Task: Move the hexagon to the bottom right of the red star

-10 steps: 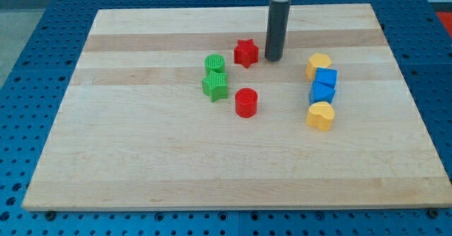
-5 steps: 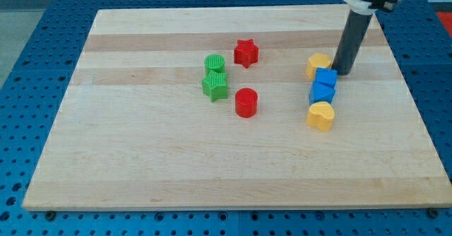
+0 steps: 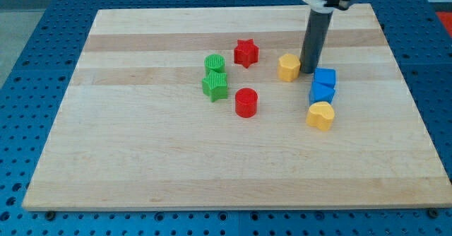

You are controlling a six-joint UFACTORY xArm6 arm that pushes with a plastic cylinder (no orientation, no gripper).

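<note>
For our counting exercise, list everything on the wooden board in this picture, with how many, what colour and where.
red star: 1, red, upper middle
yellow hexagon: 1, yellow, right of the star
green cylinder: 1, green, left of the star
green star: 1, green, just below the green cylinder
red cylinder: 1, red, centre
blue blocks: 2, blue, right side, stacked in line
yellow heart: 1, yellow, below the blue blocks
wooden board: 1, light wood
my tip: 1, dark rod end, at the hexagon's right side
</note>
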